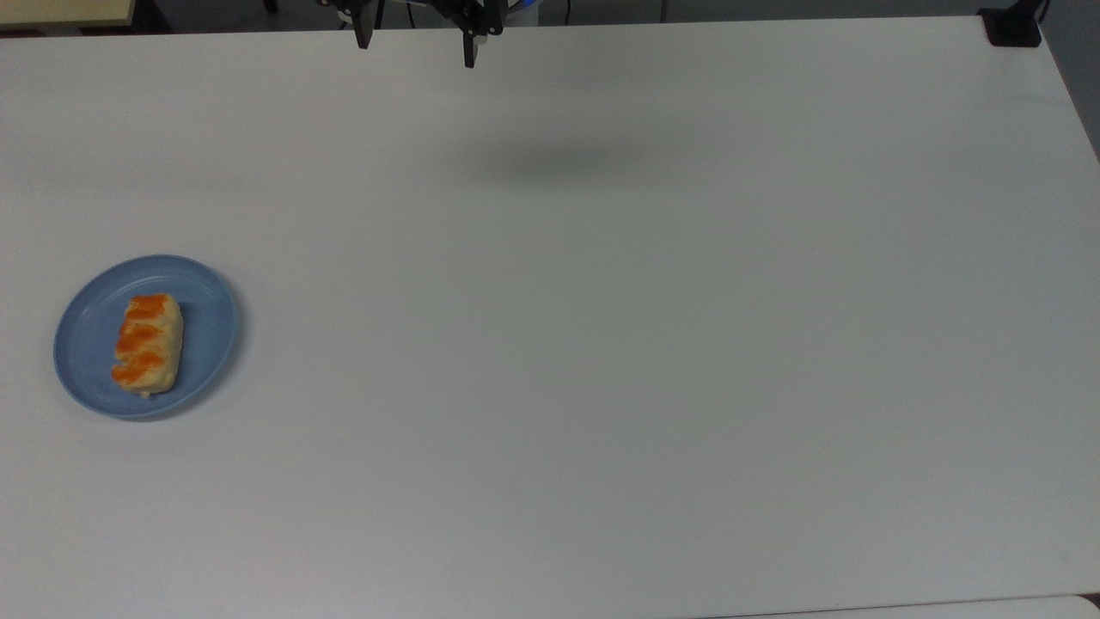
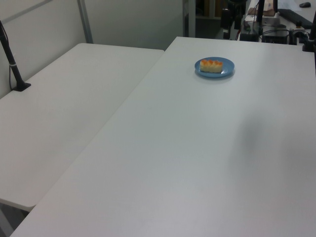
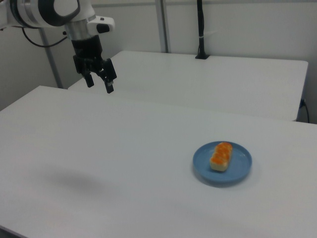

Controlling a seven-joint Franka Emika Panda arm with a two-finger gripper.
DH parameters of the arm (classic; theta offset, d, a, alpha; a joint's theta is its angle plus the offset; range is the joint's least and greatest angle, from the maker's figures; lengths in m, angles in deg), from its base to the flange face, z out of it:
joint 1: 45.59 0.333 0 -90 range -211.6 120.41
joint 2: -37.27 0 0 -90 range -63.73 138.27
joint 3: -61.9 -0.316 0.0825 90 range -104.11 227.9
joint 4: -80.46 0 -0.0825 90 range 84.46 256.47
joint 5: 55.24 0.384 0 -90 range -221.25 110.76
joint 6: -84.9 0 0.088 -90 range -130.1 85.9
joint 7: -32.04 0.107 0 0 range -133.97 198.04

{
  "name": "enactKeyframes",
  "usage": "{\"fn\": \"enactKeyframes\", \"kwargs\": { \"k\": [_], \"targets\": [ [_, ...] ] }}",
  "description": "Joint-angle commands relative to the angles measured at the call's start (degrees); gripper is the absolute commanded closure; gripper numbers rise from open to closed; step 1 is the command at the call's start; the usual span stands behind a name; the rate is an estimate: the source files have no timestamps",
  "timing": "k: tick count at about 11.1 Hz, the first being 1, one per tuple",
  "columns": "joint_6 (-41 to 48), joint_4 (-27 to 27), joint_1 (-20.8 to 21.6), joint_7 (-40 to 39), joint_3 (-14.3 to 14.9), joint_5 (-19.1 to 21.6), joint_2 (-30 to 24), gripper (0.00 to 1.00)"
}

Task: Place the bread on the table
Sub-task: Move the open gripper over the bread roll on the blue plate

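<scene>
The bread (image 1: 148, 345) (image 2: 211, 65) (image 3: 221, 156), a pale bun with orange glazed patches, lies on a round blue plate (image 1: 210, 322) (image 2: 228, 69) (image 3: 242, 166). The plate stands on the white table (image 1: 601, 344) (image 2: 197, 148) (image 3: 99, 148) near the top view's left edge. My gripper (image 1: 416, 45) (image 3: 99, 85) hangs high above the table at the top view's upper edge, far from the bread. Its fingers are spread open with nothing between them.
A second white table (image 2: 64, 113) (image 3: 223, 79) adjoins this one. A black post on a base (image 2: 15, 69) (image 3: 200, 29) (image 1: 1014, 26) stands on it. Desk clutter (image 2: 276, 24) sits beyond the plate in the left view.
</scene>
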Motion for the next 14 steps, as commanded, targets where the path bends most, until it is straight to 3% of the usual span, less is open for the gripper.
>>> {"fn": "enactKeyframes", "kwargs": {
  "k": [1,9,11,14],
  "targets": [
    [1.2,0.5,0.2,-2.6,0.7,1.0,-0.7,0.0],
    [0.7,0.4,0.1,-2.7,0.7,1.0,-0.3,0.0],
    [-0.4,0.0,-0.3,-6.4,1.3,1.0,1.0,0.0],
    [-2.6,-2.4,-6.1,-13.9,1.3,1.2,5.0,0.0]
  ]
}}
